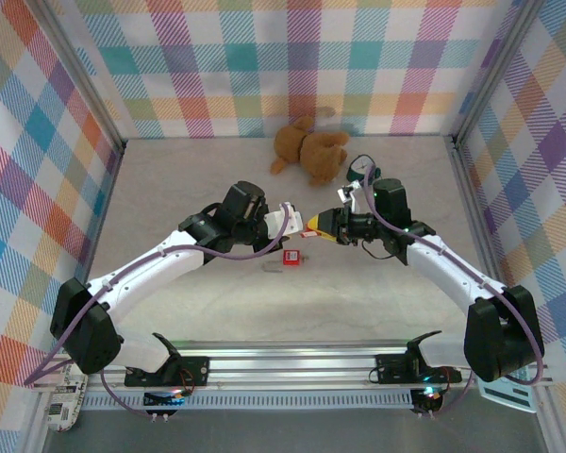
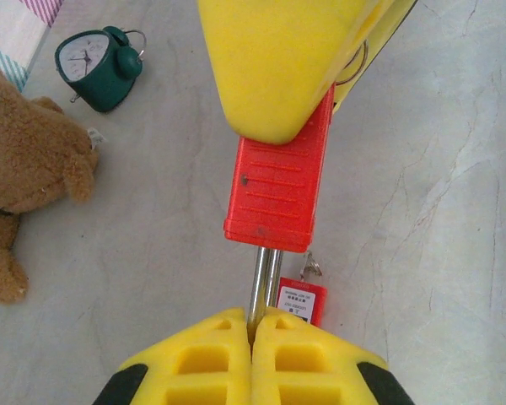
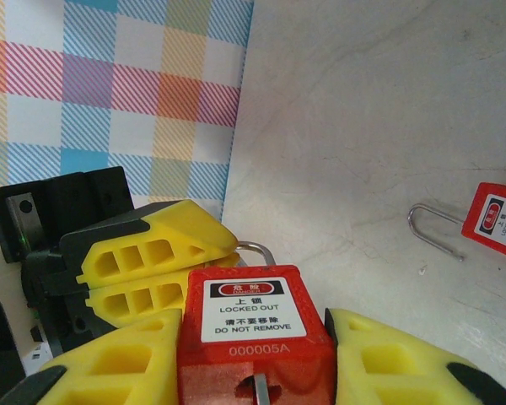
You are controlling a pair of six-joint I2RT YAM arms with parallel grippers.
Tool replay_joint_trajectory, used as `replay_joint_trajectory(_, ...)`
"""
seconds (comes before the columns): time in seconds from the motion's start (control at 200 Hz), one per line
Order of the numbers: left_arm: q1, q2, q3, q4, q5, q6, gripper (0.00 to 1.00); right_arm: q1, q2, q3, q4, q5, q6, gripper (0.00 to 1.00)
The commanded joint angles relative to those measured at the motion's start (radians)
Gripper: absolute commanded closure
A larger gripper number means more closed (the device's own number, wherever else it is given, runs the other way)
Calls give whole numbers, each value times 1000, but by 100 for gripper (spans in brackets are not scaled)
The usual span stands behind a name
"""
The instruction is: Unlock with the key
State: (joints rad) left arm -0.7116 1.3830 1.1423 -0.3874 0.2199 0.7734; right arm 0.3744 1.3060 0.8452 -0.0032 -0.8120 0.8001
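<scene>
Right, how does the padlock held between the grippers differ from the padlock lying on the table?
The held padlock is off the table, body in the right gripper, shackle pinched by the left gripper; the table padlock lies flat, untouched. The held padlock's shackle is partly hidden; the table padlock's lies bare. Both are red with metal shackles.

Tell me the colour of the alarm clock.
Dark green alarm clock with white face; left wrist view.

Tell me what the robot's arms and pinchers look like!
The left arm and right arm are smooth white tubes joined by chunky black joints, with black bases. A thin purple cable loops along each one. The left gripper and right gripper have bright yellow fingers, wedge-shaped with hollow squarish pockets, and black patches near the back.
</scene>
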Motion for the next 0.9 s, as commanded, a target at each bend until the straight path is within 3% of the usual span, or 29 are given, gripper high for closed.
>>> replay_joint_trajectory(0.0,2,-36,-8,-29,-15,-5,100,3,-12,-1,34,-3,2,74)
replay_joint_trajectory(0.635,3,-142,-60,-70,-96,6,99,-35,-2,-11,59,-28,22,76)
replay_joint_trajectory(0.7,4,-153,-61,-84,-109,1,91,-32,7,-4,68,-32,28,76)
replay_joint_trajectory(0.78,4,-172,-61,-97,-149,1,59,-25,9,9,55,-32,16,76)
replay_joint_trajectory(0.895,-1,-190,-30,-108,-150,-22,36,-1,10,30,11,-14,-24,76)
